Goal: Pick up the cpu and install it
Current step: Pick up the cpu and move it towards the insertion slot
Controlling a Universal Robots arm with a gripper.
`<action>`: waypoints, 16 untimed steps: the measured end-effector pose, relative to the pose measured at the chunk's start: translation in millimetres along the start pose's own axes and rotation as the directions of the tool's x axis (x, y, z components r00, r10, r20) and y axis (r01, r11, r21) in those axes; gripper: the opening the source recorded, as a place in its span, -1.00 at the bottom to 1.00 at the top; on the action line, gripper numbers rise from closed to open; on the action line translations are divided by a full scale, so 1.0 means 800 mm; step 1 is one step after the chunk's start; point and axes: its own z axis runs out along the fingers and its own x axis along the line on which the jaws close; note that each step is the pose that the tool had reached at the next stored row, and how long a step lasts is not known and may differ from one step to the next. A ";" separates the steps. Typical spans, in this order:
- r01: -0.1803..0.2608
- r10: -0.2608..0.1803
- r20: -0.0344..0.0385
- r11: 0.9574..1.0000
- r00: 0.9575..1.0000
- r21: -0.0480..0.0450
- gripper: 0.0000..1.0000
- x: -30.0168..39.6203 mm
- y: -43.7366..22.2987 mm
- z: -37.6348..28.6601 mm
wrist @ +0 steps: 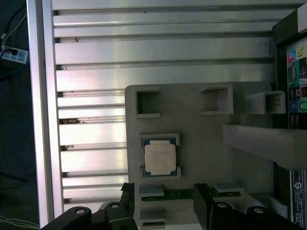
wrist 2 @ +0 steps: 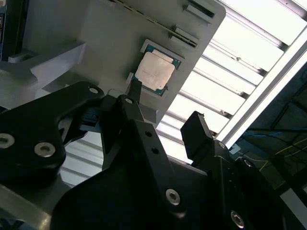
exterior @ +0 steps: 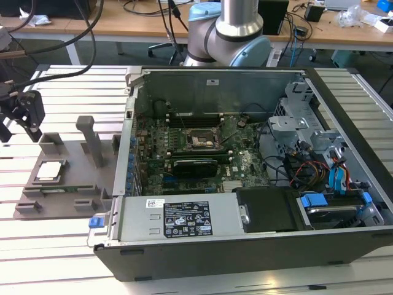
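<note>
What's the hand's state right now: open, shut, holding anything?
Hand: open, holding nothing; the cpu lies in its recess on the fixture plate, apart from the fingers.

A grey fixture plate [exterior: 83,175] is being carried by the slatted metal surface [exterior: 55,246] at the exterior view's left. An upright post [exterior: 93,142] is being borne by the plate, square pockets [wrist: 147,102] are being shown along one edge in the first wrist view, and a green-edged strip [wrist: 178,194] is being kept in a slot. Just beside the plate, an open computer case [exterior: 245,252] is being supported by the same surface. Inside it, a green motherboard [exterior: 156,147] is being shown with a dark square socket [exterior: 201,140], a long black card [exterior: 195,165] just beside that socket, and tangled cables [exterior: 301,169] toward the exterior view's right. A wooden desk [exterior: 123,24] is being seen behind.
</note>
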 end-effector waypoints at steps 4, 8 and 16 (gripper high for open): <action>0.000 0.000 0.000 1.000 1.000 0.000 0.22 0.0001 0.0001 0.0019; 0.000 0.000 0.000 1.000 1.000 0.000 0.22 0.0001 0.0001 0.0040; 0.000 0.000 0.000 1.000 1.000 0.000 0.22 0.0002 0.0002 0.0079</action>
